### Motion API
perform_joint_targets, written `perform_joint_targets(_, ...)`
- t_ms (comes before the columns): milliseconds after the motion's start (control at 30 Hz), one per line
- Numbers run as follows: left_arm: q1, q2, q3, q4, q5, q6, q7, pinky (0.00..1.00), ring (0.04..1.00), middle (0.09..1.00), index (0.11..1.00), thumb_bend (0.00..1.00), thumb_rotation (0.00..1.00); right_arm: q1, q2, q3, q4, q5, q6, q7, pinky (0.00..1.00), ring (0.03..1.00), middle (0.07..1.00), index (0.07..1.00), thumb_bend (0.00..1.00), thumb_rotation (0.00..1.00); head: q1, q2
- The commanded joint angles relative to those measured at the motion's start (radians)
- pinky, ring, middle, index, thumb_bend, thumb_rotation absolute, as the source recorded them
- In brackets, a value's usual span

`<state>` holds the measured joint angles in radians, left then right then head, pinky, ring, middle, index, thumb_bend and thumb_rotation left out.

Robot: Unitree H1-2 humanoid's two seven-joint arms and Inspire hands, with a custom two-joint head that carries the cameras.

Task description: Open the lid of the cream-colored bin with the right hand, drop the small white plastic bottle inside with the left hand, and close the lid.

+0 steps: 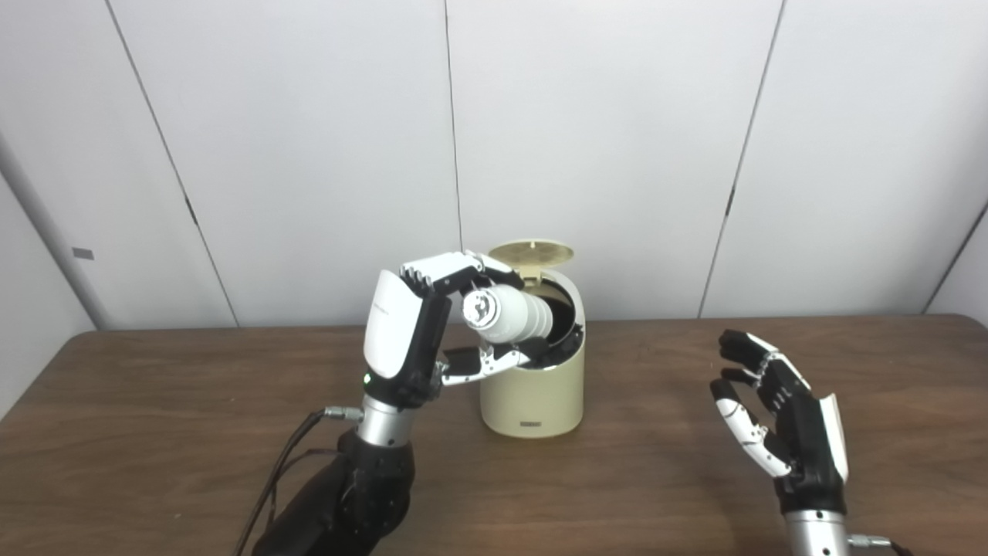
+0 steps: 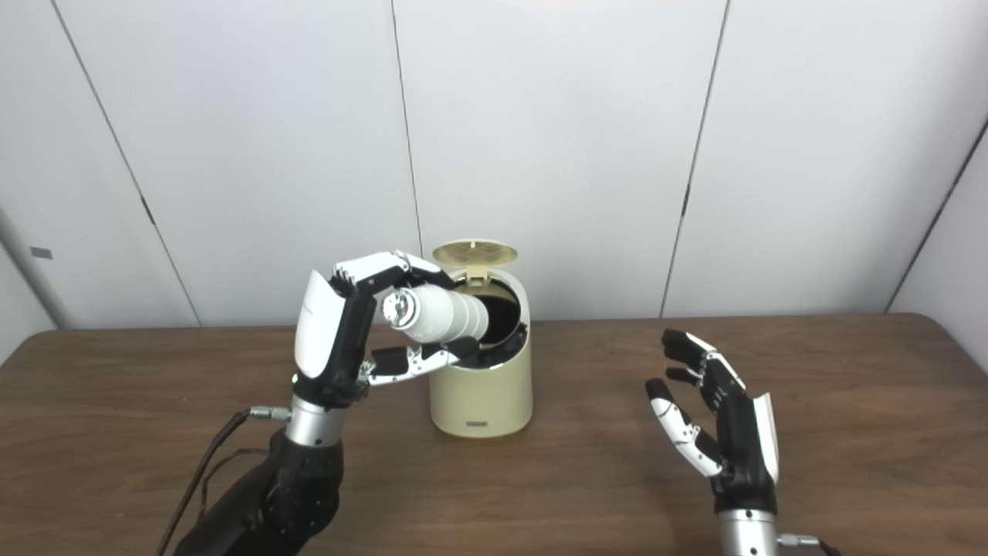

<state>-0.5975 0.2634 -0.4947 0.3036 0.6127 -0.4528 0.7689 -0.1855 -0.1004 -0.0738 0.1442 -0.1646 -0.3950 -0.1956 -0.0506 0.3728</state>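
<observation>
The cream-colored bin (image 1: 532, 394) stands mid-table with its round lid (image 1: 532, 252) flipped up at the back, showing a dark opening. My left hand (image 1: 417, 332) is shut on the small white plastic bottle (image 1: 509, 313), which lies tilted on its side over the bin's left rim, its far end pointing into the opening. My right hand (image 1: 779, 417) is part shut, fingers loosely curled, hovering above the table well to the right of the bin and touching nothing. In the right eye view the bottle (image 2: 440, 313) and bin (image 2: 482, 394) show the same way.
The brown wooden table (image 1: 193, 432) stretches wide on both sides of the bin. White wall panels stand close behind it. A cable (image 1: 285, 455) hangs from my left wrist toward the bottom edge.
</observation>
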Motion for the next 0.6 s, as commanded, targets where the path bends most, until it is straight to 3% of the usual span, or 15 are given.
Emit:
perform_joint_targets(0,-0.071,0.016,-0.004,0.008,-0.017,-0.017,0.044,0.31,0.404,0.500,0.516,0.50,0.00,0.061,0.065,0.028,0.025,-0.007,-0.021,-0.011,0.68,0.769,0.768,0.752,0.25,0.46,-0.003,-0.001)
perform_joint_targets(467,-0.190,0.029,-0.122,0.226,-0.023,-0.017,0.184,0.29,0.389,0.511,0.510,0.50,0.00,0.066,0.071,0.037,0.016,-0.035,-0.035,-0.022,0.67,0.763,0.765,0.750,0.23,0.47,-0.014,0.002)
perform_joint_targets(567,-0.201,0.023,-0.129,0.267,-0.002,-0.017,0.206,0.21,0.349,0.473,0.543,0.49,0.00,0.065,0.069,0.040,0.019,-0.049,-0.042,-0.026,0.66,0.760,0.765,0.751,0.22,0.49,-0.016,0.001)
